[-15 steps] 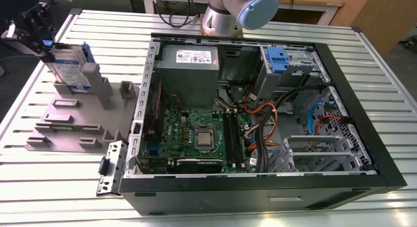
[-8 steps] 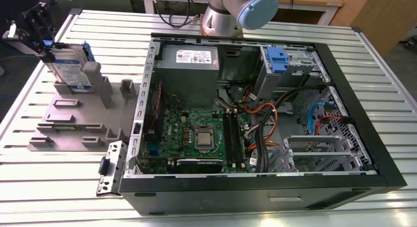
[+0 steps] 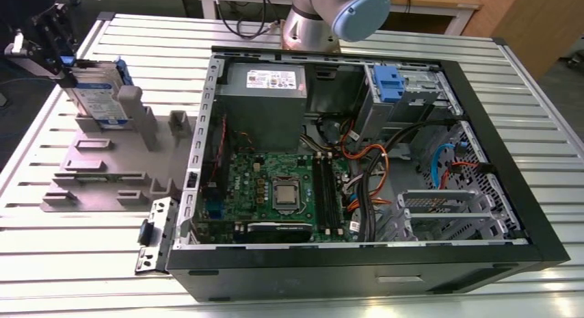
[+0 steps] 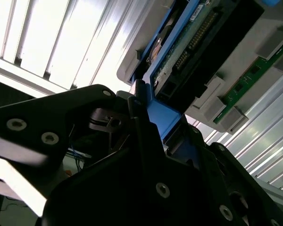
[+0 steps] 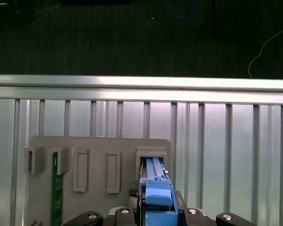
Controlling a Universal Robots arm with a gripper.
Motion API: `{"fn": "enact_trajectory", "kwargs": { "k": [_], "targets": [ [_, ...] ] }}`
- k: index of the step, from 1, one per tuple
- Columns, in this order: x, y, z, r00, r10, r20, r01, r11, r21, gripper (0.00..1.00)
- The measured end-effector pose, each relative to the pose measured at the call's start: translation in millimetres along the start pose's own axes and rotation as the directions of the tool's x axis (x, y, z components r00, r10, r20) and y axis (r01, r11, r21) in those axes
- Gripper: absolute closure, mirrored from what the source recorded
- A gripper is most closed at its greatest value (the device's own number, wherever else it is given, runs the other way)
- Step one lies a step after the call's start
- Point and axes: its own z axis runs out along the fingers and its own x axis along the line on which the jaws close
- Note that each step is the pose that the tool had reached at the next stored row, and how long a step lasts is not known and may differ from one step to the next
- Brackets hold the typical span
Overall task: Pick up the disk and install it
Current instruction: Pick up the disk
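Observation:
The disk [image 3: 97,96] stands on edge in a slot of the grey holder [image 3: 102,173] at the exterior view's left, its white-and-blue label facing the camera. My gripper [image 3: 60,63] sits at the disk's upper left corner. In the first wrist view the disk's blue bracket [image 5: 156,192] lies between the black fingers of the gripper [image 5: 158,213], and the disk's lower part rests in the holder's slot [image 5: 151,155]. In the second wrist view the gripper [image 4: 153,123] is pressed against the blue frame of the disk [image 4: 177,52], so it is shut on the disk.
An open computer case [image 3: 511,195] lies on the slatted aluminium table [image 3: 82,263], with a drive bay and blue tab [image 3: 388,81] at its far side. The arm's base [image 3: 315,20] stands behind the case. A green memory stick [image 5: 55,188] sits in the holder.

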Motion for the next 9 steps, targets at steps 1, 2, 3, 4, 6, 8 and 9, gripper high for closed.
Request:
{"fn": "enact_trajectory", "kwargs": {
  "k": [1, 2, 3, 4, 6, 8, 9],
  "targets": [
    [0.0, 0.0, 0.0, 1.0000, 0.000, 0.0000, 0.000, 1.0000, 0.0000, 0.62],
    [0.0, 0.0, 0.0, 1.0000, 0.001, 0.0000, -0.001, 1.0000, 0.0000, 0.62],
    [0.0, 0.0, 0.0, 1.0000, 0.002, 0.0000, -0.002, 1.0000, 0.0000, 0.62],
    [0.0, 0.0, 0.0, 1.0000, 0.002, 0.0000, -0.002, 1.0000, -0.0001, 0.62],
    [0.0, 0.0, 0.0, 1.0000, 0.003, -0.0001, -0.003, 1.0000, -0.0001, 0.62],
    [0.0, 0.0, -0.2, 1.0000, 0.003, 0.0000, -0.003, 1.0000, 0.0000, 0.62],
    [0.0, 0.0, -0.8, 1.0000, 0.003, 0.0000, -0.003, 1.0000, -0.0001, 0.62]
  ]
}}
